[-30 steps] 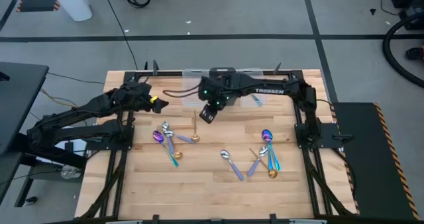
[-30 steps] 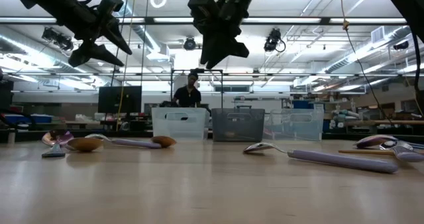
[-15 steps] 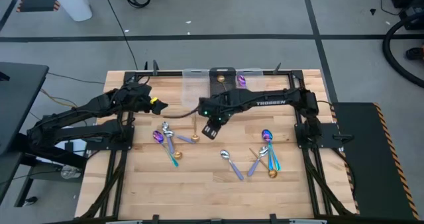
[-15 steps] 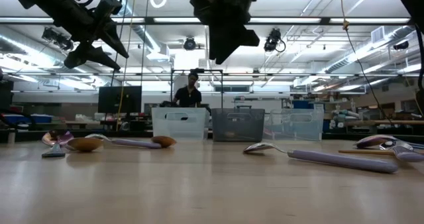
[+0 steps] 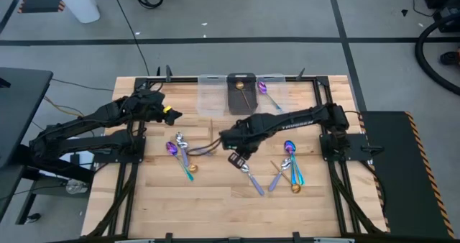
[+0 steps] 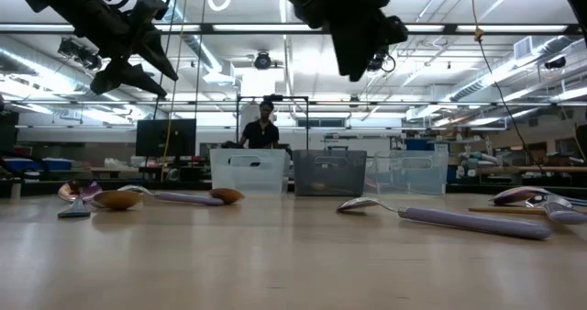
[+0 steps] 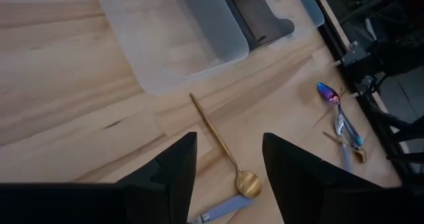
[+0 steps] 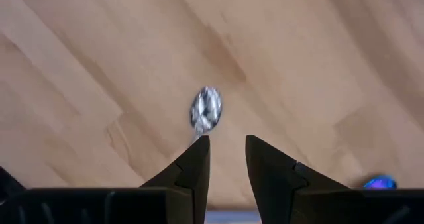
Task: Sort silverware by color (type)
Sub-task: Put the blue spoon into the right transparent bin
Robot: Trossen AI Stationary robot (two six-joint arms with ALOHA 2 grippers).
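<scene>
The wooden counter (image 5: 215,200) carried three bins (image 5: 241,94) at its far edge and scattered spoons (image 5: 184,154) left and right.

The right hand (image 5: 236,160) has moved from near the bins at the back of the table (image 5: 215,200) toward the table's middle. It now hangs over a silver spoon (image 5: 246,170), its fingers (image 8: 196,159) a little apart and empty.

Both arms are matte black with angular links. The right arm (image 5: 287,121) bears white TROSSEN lettering. The left arm (image 5: 93,121) carries a yellow spot near its hand (image 5: 172,113), and black cables trail from it.
</scene>
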